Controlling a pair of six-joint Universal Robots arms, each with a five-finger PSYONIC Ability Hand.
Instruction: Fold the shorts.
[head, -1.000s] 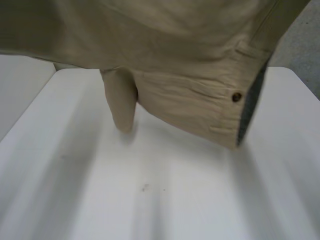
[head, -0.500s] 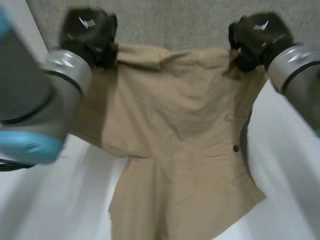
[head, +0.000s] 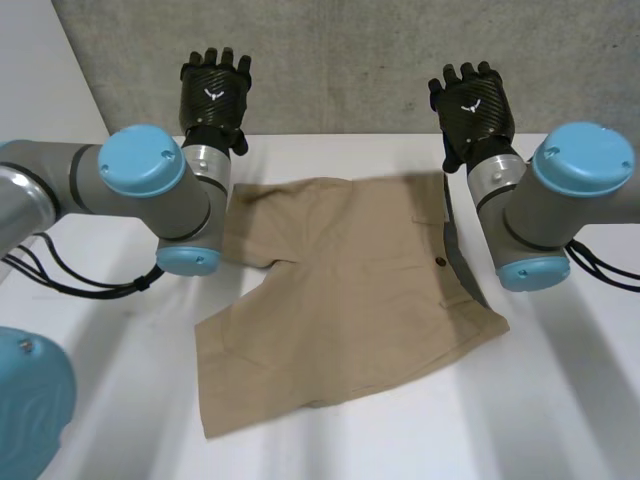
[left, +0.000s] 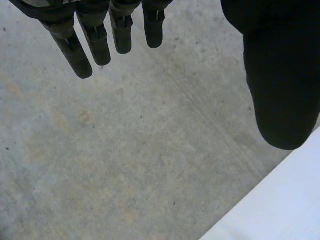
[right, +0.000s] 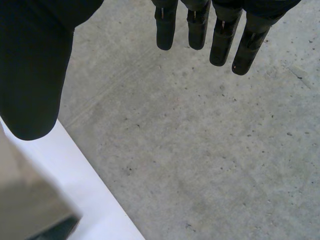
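In the head view the shorts (head: 350, 310) lie flat on the white table (head: 420, 445), a little toward its far side. Their far edge runs nearly straight between the 2 arms. The near edge slants, and 1 corner reaches toward the camera at the left. A notch cuts into the left side of the cloth, close to the left arm (head: 150, 190), which covers a part of that side. A small dark button (head: 440, 262) sits near the right edge, where a dark lining (head: 452, 240) shows just beside the right arm (head: 560, 200). The left hand (head: 213, 95) and the right hand (head: 472, 100) are both raised over the far part of the table, well apart from each other and off the cloth. Both are released, with straight fingers that hold nothing. Bare table lies in front of the shorts and at both sides.

In the left wrist view the left hand (left: 280, 75) is spread. Its fingers (left: 95, 40) are straight and the thumb stands apart from them, with nothing between. The concrete (left: 125, 150) lies beyond the hand, and the edge of the table (left: 285, 210) shows beside the thumb.

In the right wrist view the right hand (right: 35, 65) is released in the same way, its fingers (right: 200, 25) straight and empty. The concrete (right: 210, 150) is beyond the hand. A strip of the table (right: 95, 200) runs beside the thumb, and a bit of the shorts (right: 25, 200) lies on it near that edge.
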